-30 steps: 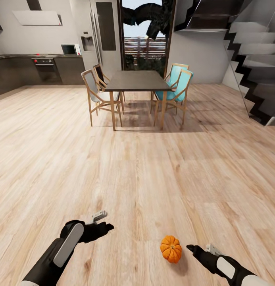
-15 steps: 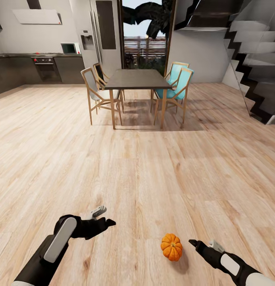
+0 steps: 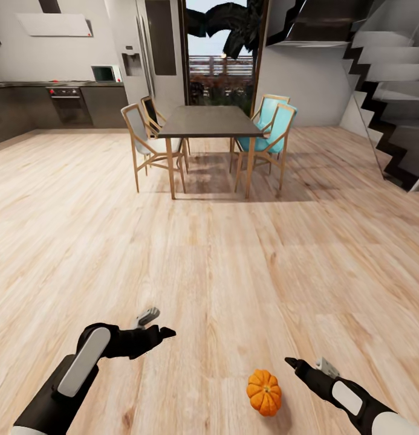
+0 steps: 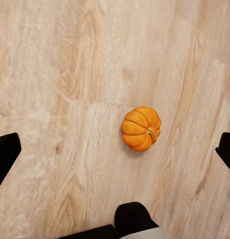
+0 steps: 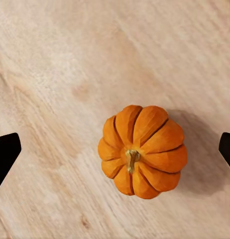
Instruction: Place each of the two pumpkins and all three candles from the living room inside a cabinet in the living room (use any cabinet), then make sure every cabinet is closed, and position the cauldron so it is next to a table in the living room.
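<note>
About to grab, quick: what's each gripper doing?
Left gripper: open, empty.
Right gripper: open, empty, beside the pumpkin on the floor.

An orange pumpkin (image 5: pixel 142 151) sits stem-up on the wooden floor (image 5: pixel 55 64), between the spread black fingertips (image 5: pixel 5 154).

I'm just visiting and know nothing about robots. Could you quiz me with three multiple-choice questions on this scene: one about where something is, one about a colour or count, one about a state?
1. Where is the pumpkin?
A. On the dining table
B. On the wooden floor
C. On a chair

2. How many chairs by the dining table have turquoise seats?
A. None
B. Two
C. Four

3. What is the right gripper doing?
A. Open, holding nothing
B. Clamped on the pumpkin
C. Holding a candle

Answers: 1 B, it sits on the floor planks between the arms. 2 B, two turquoise chairs stand together on one side. 3 A, the right wrist view shows both fingertips far apart, clear of the pumpkin.
</note>
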`<state>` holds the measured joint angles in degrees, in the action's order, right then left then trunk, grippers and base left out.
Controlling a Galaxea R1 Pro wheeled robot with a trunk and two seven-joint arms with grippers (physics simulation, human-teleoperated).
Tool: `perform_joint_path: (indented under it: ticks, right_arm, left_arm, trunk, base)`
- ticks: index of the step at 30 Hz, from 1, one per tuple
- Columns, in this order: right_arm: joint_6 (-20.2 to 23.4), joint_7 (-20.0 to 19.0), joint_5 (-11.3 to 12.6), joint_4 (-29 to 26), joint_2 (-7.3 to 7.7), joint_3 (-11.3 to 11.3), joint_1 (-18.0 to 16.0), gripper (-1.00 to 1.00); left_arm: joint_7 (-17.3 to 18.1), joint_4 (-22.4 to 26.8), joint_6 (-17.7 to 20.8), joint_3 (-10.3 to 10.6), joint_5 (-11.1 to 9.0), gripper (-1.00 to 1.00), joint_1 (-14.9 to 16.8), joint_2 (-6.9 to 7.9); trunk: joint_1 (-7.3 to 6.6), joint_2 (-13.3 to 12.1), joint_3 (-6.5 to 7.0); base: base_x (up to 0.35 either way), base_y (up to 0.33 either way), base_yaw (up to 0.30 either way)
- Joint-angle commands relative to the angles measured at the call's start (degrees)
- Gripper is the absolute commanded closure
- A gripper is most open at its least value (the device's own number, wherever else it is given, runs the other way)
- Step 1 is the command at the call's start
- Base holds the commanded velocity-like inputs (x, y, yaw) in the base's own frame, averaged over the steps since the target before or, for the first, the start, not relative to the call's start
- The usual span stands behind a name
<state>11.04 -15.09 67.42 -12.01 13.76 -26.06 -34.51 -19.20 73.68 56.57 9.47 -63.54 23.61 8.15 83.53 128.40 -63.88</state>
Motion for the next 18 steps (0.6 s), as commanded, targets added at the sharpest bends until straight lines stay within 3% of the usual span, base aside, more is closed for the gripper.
perform_joint_path:
  ticks: [1, 11, 12, 18]
  right_arm:
    - [0.2, -0.11, 0.34, -0.02, 0.04, -0.21, -0.03, -1.0]
    - [0.26, -0.03, -0.72, -0.03, 0.04, -0.25, -0.03, -1.0]
    - [0.28, -0.03, -1.55, -0.03, 0.04, -0.24, -0.03, -1.0]
    - [0.3, -0.02, -2.57, -0.03, 0.04, -0.16, -0.03, -1.0]
  left_arm:
    - [-0.59, 0.09, 0.03, 0.1, -0.93, -1.0, 0.03, 0.07]
    - [-0.57, 0.63, 0.03, -0.09, -4.21, -1.0, -0.05, 0.2]
    - [-0.57, 1.05, 0.03, -0.06, -13.01, -1.0, -0.05, 0.2]
    - [-0.57, 2.69, 0.09, -0.04, -13.05, -1.0, -0.15, 0.29]
  trunk:
    - [0.02, 0.02, -0.05]
    - [0.02, 0.02, -0.05]
    - [0.02, 0.02, -0.05]
    - [0.9, 1.62, -0.76]
  base:
    - [0.297, 0.0, 0.0]
    - [0.066, 0.0, 0.0]
    - [0.002, 0.0, 0.0]
    - [0.0, 0.0, 0.0]
